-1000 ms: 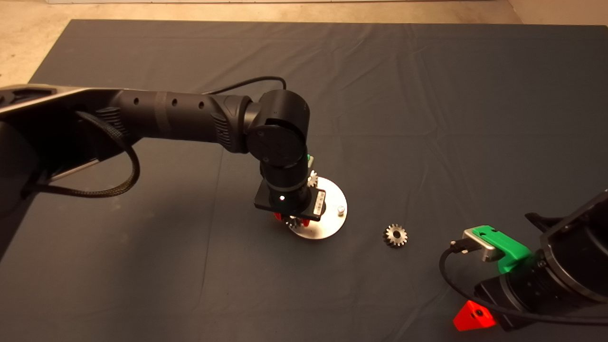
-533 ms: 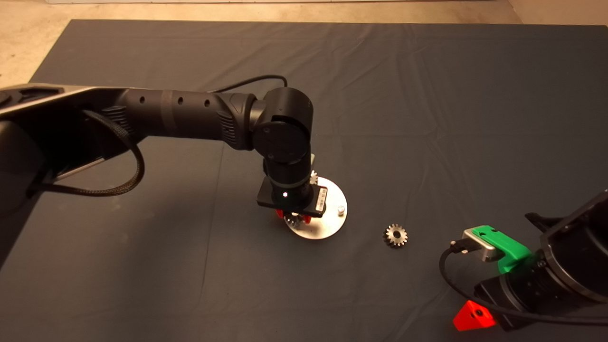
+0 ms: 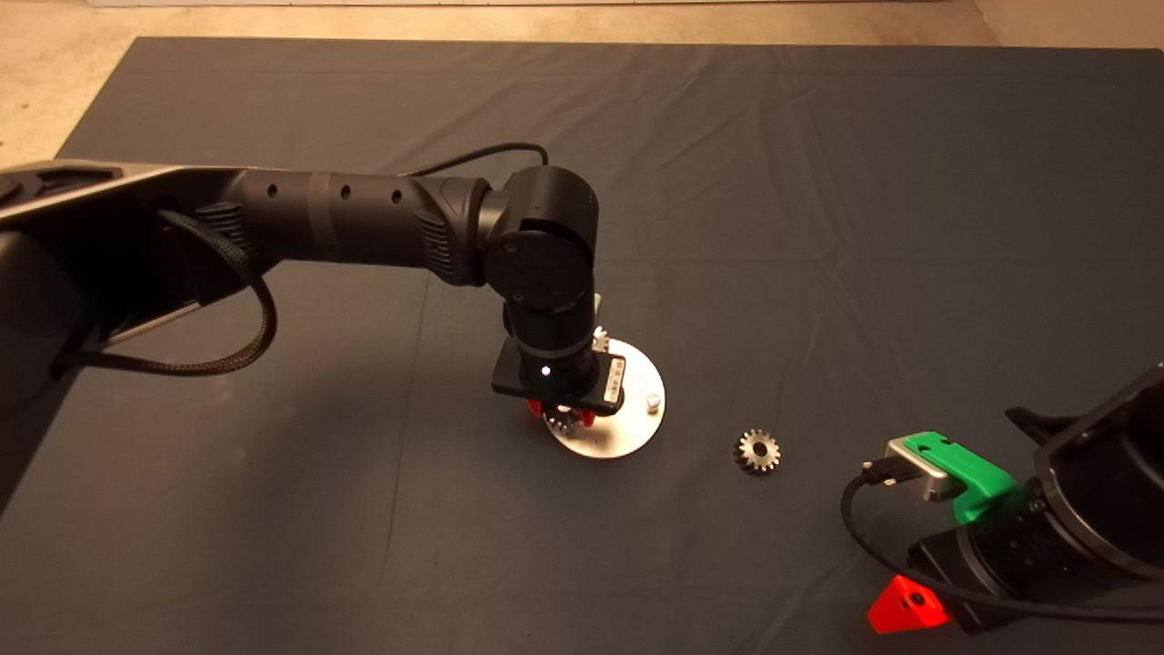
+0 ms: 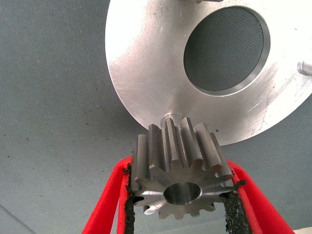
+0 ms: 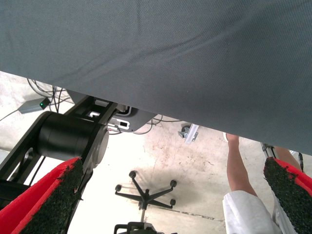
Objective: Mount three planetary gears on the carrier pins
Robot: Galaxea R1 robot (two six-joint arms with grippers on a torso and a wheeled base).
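Note:
My left gripper (image 3: 562,420) hangs over the near-left edge of the pale metal disc (image 3: 627,428). It is shut on a silvery planetary gear (image 4: 180,180), held between the red fingers (image 4: 109,195). The gear hovers just in front of a carrier pin (image 4: 171,117), which stands bare at the disc's rim (image 4: 146,73). A second gear (image 3: 600,339) sits on the far pin, partly hidden by the arm. A third pin (image 3: 652,400) stands bare on the right; it also shows in the left wrist view (image 4: 304,67). A third gear (image 3: 757,450) lies loose on the mat, right of the disc.
My right gripper (image 3: 909,609) is parked at the lower right edge, open (image 5: 170,195); its wrist view looks past the mat's edge (image 5: 146,97) at the floor. There a person's leg (image 5: 239,170) and a chair base (image 5: 144,192) show.
My left arm shifted slightly to the right over the disc, carrying the gear, then held still. The loose gear and the right arm have not moved.

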